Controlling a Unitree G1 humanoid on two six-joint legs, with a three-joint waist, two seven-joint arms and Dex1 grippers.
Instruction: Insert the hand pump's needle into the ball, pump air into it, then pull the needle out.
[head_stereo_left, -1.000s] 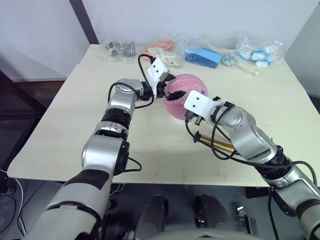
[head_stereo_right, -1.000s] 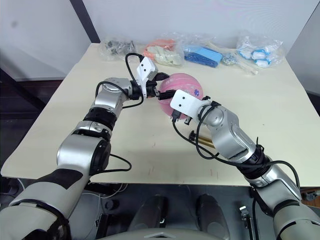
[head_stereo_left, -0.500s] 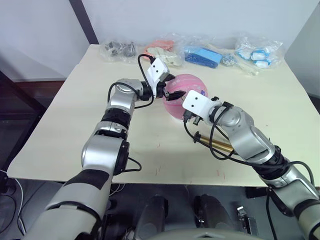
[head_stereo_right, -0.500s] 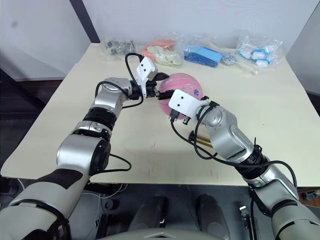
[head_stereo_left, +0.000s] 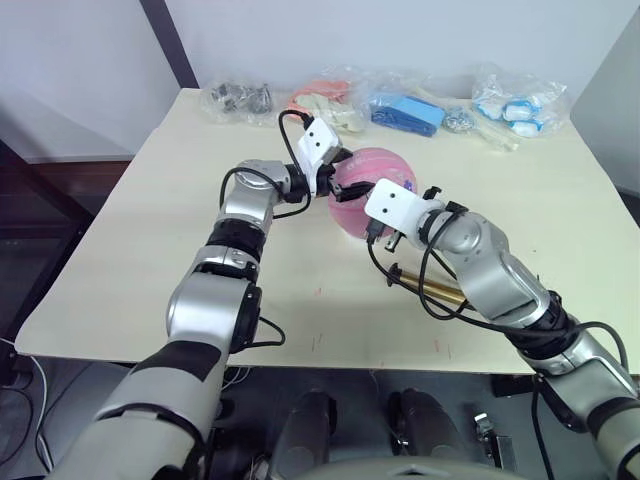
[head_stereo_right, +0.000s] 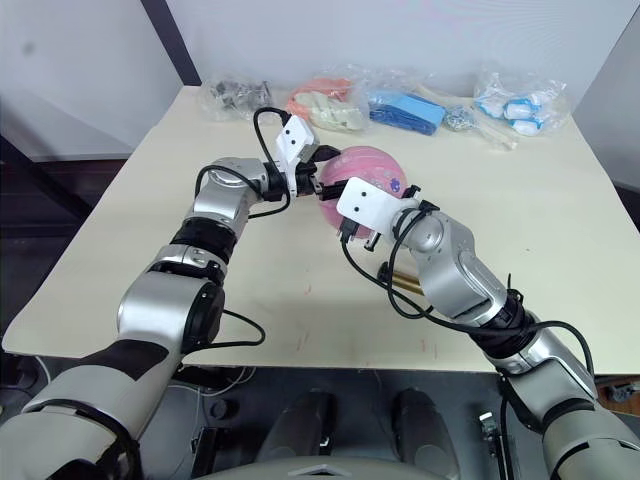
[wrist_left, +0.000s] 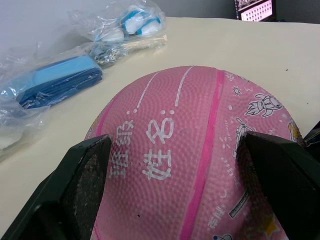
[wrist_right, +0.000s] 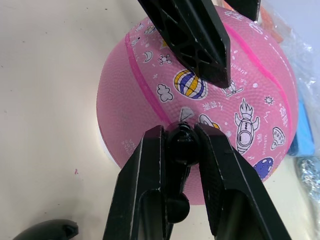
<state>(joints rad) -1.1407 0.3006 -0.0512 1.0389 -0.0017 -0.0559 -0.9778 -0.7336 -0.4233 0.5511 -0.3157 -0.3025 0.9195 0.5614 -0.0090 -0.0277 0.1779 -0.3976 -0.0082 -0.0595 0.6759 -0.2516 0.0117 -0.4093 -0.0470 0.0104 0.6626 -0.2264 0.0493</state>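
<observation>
Ball (head_stereo_left: 372, 190): pink, round, printed with cartoon stickers and white characters; sits on the table (head_stereo_left: 150, 240) mid-surface, its near side covered by both wrists.
Left gripper (wrist_left: 175, 195): fingers spread wide, one black pad (wrist_left: 80, 185) on each flank of the ball, bracing it; actual contact at the pad edges is hard to judge.
Right gripper (wrist_right: 182, 145): narrow, pinched on the needle (wrist_right: 181, 146) by its black fitting, held against the ball's surface beside a sticker; the metal pin itself is hidden between fitting and rubber.
Valve: not discernible, covered by the fitting.
Hand pump (head_stereo_left: 430, 290): bronze tube lying on the table just under the right forearm; far end and handle cut off by the arm.
Hose: thin black line hard to separate from the arm's own cables.
Clear bags (head_stereo_left: 405, 110): row along the table's far edge, well apart from the ball; contents partly blurred.
</observation>
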